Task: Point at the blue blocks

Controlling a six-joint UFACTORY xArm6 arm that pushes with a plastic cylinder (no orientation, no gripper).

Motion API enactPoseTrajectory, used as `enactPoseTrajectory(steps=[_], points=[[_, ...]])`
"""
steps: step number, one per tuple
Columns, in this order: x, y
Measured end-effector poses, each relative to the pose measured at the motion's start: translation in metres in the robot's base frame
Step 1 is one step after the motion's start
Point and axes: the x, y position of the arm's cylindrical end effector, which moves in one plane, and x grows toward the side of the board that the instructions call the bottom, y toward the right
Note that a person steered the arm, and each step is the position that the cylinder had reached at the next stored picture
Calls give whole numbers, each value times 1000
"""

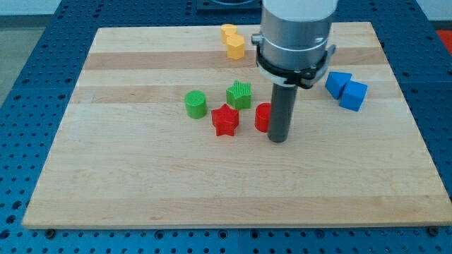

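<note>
Resting beside a red block [262, 117], my tip [278, 140], no jaws, blue blocks [346, 90] well apart toward the view's right

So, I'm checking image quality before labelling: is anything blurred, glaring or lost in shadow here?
Camera view: evenly lit and sharp; the blue blocks are crisp, with soft shadows only. My tip casts a faint shadow on the wooden board. No strong glare; the rod partly hides a red block.
</note>
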Motion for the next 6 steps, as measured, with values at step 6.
enactPoseTrajectory(steps=[6], points=[[-48, 155]])
